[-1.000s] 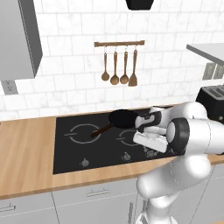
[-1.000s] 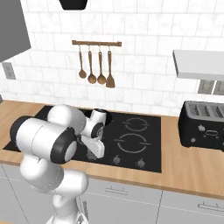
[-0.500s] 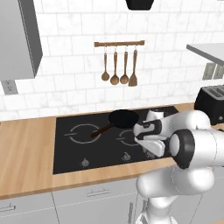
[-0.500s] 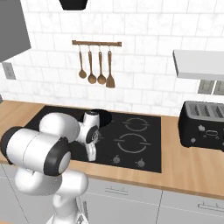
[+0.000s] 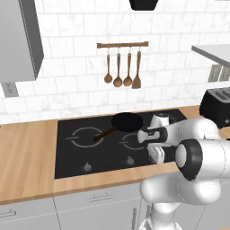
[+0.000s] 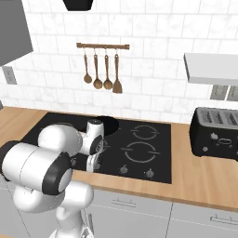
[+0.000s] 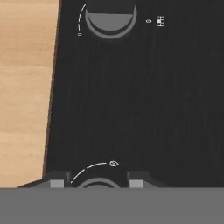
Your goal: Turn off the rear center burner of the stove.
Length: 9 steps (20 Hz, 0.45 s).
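Pretty tight down where my two-finger gripper [image 7: 94, 183] sits, its tips on either side of a small grey round knob [image 7: 95, 183] at the front edge of the wide black glass cooktop [image 5: 81, 152]. The glass between that knob and the next grey knob [image 7: 110, 19] is bare, so there's room to slide. Further back, the small black frying pan [image 5: 127, 121] with its handle sticking out blocks the rear middle. The black toaster [image 6: 217, 134] stands well apart on the wooden counter [image 6: 204, 181].
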Tool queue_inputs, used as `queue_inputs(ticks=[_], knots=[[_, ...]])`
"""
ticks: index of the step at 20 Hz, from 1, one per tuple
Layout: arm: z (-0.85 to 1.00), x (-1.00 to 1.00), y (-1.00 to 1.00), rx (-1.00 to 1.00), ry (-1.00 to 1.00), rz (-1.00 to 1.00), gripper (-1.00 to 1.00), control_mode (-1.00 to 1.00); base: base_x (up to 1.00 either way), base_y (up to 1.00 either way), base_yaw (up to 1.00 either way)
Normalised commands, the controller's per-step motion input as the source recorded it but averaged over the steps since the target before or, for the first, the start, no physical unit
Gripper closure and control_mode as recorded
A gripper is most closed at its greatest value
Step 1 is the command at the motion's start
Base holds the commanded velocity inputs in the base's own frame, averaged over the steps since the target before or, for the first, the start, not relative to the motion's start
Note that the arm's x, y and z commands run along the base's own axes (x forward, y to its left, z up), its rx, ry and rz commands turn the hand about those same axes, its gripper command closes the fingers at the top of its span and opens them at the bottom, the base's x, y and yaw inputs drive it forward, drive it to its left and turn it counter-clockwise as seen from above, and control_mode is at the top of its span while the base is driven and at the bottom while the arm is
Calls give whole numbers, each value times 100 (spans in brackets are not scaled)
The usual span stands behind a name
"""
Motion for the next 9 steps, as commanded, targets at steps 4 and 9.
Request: queue_inputs(ticks=[4,9], knots=[[0,0,-6,0,5,-45,100,-100,0,0,0],[0,0,0,0,9,-53,100,-100,0,0,0]])
